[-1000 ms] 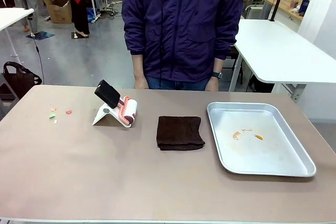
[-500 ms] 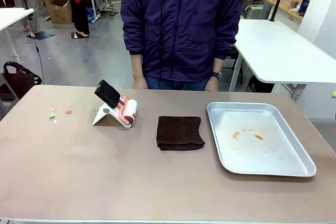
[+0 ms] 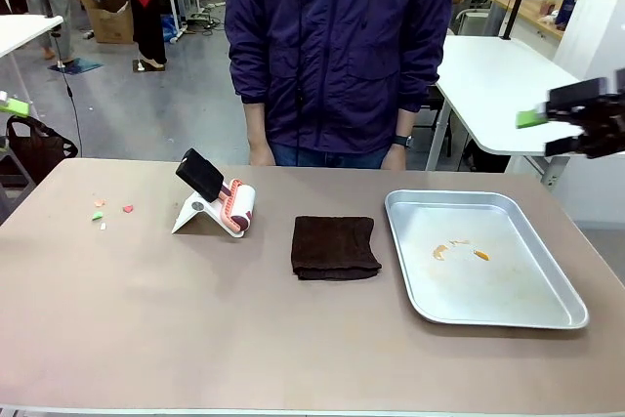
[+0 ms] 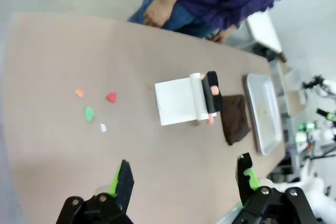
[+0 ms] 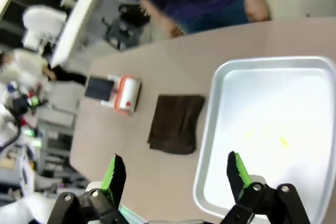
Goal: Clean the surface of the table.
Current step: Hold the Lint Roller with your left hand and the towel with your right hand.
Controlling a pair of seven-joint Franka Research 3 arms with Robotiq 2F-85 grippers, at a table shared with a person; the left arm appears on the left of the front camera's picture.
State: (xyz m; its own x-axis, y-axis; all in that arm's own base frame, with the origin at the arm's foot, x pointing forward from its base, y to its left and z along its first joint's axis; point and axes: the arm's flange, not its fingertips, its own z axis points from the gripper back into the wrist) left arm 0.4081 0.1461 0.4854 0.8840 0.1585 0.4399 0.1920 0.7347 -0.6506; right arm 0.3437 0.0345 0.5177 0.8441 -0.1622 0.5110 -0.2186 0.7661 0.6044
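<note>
In the front view we find the taupe worktop (image 3: pixel 195 339) across the whole lower part of the frame. Left of centre, a lint roller (image 3: pixel 220 200) leans on its white stand with the black handle up. A folded dark brown cloth (image 3: pixel 335 246) lies flat at centre, apart from the roller. A metal tray (image 3: pixel 498 322) sits at the right, with orange smears (image 3: pixel 459 252) on its floor. At the far left we count 4 small scraps (image 3: pixel 98 215), orange, red, green and white, loose on the surface. A person (image 3: pixel 337 46) in a dark purple jacket stands at the far edge, top centre.

In its wrist view the left tool (image 4: pixel 184 163) is spread and holds nothing, high above the worktop. The right tool (image 5: pixel 175 163) is likewise spread and empty, with the tray and cloth below it.
</note>
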